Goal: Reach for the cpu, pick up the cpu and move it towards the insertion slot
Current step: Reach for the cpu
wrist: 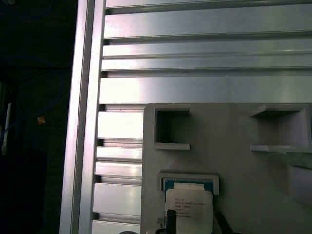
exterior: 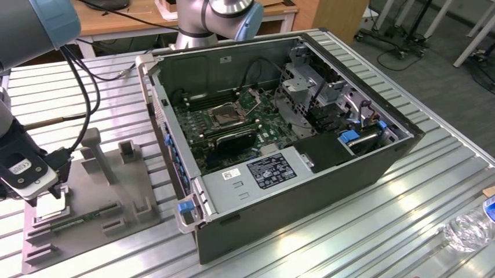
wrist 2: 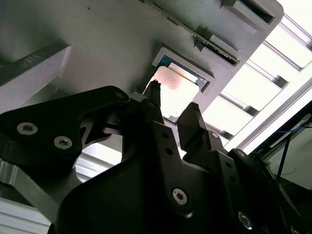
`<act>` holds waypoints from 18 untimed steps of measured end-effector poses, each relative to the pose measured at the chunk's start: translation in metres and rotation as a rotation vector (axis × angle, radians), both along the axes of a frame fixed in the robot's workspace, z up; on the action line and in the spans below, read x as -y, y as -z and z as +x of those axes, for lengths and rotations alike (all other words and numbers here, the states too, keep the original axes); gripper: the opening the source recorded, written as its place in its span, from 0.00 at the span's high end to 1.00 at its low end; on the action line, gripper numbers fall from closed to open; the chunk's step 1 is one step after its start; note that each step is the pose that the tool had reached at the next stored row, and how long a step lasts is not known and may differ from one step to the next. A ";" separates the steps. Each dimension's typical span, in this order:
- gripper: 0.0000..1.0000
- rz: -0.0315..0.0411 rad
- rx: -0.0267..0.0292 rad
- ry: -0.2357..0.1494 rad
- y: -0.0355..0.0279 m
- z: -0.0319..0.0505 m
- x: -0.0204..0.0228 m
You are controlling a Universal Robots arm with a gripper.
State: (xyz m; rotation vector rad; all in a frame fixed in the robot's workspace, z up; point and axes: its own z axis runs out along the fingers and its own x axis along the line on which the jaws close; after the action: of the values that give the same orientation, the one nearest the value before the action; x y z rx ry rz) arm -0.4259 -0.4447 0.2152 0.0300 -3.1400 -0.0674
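Second wrist view: gripper (wrist 2: 173,100) is released, black fingertips (wrist 2: 155,90) spread apart, one on each side of the cpu (wrist 2: 176,90), close over it. Can't tell if they touch it. Nothing is grasped. The cpu lies flat, pale metal top up, in a square pocket of the grey fixture plate (wrist 2: 97,44). The pocket rim is raised, with a blue-green edge showing along one side. First wrist view gives the same picture: chip seated in the pocket, a dark fingertip at one edge, empty rectangular pockets further along the plate. A green memory stick (wrist 2: 195,30) lies in a long groove of the same plate, just beside the cpu pocket but apart from it.

Exterior view: the fixture plate sits on the slotted aluminium table (exterior: 371,231) at the exterior view's left, with the arm (exterior: 31,23) coming down over it. An open computer case (exterior: 309,191) stands mid-table, close beside the plate. The green motherboard (exterior: 267,130) sits inside it. The insertion slot (exterior: 228,117), with its shiny frame and dark centre, is on that board, unoccupied and far from the gripper. A clear water bottle (exterior: 468,230) is at the table edge, exterior view's right.
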 end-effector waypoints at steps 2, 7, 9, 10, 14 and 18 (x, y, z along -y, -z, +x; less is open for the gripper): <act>0.57 0.0000 0.0000 0.000 0.0000 0.0000 0.0000; 0.45 0.0001 0.0000 0.000 0.0001 0.0000 0.0000; 0.45 0.0000 0.0000 0.000 0.0001 0.0000 0.0000; 0.45 0.0000 0.0000 0.000 0.0001 0.0000 0.0000; 0.45 0.0000 0.0000 0.000 0.0016 0.0000 0.0000; 0.45 0.0001 0.0001 0.000 0.0019 0.0000 0.0000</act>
State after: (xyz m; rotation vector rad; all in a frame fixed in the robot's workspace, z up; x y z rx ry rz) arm -0.4259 -0.4447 0.2133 0.0300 -3.1401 -0.0676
